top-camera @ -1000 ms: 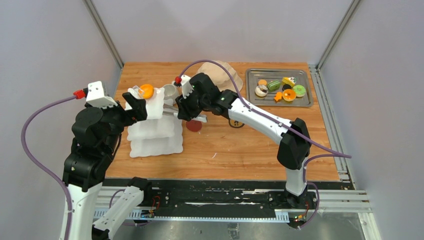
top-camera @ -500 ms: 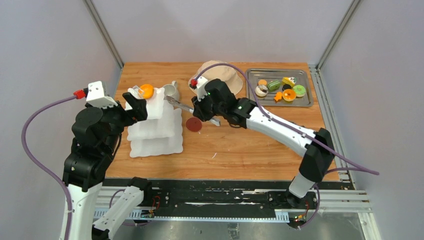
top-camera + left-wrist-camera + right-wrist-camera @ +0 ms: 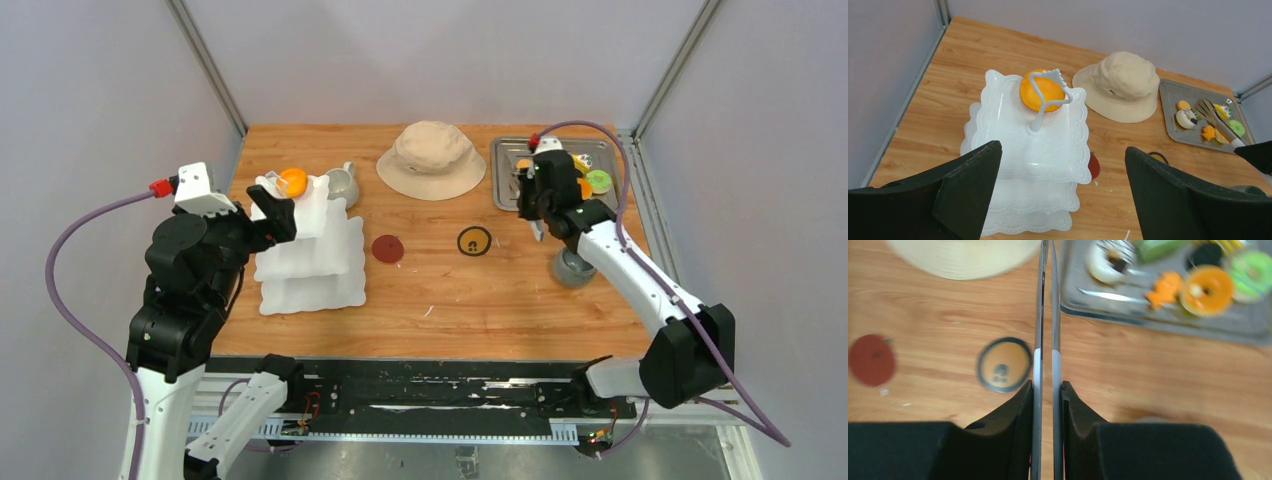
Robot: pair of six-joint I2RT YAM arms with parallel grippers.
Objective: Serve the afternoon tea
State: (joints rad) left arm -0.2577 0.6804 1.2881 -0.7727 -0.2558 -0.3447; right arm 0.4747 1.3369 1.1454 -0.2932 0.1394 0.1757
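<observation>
Table [image 3: 450, 300], tongs [image 3: 1041, 315] in right end effector [image 3: 1047, 390], pastries [image 3: 1206, 290] just beyond

Overhead, looking down onto whole table [image 3: 450, 300]; left wrist high over stand [image 3: 1048, 145]; right wrist close above tray [image 3: 1158, 321]; all sharing hat [image 3: 431, 160] near top.

the three-tier stand [image 3: 1058, 145] was white with a wavy edge, the pastry [image 3: 1028, 95] on it orange; the bucket hat [image 3: 431, 158] beige, the tongs [image 3: 1037, 370] silver, the tabletop [image 3: 480, 300] wood-grained brown.
</observation>
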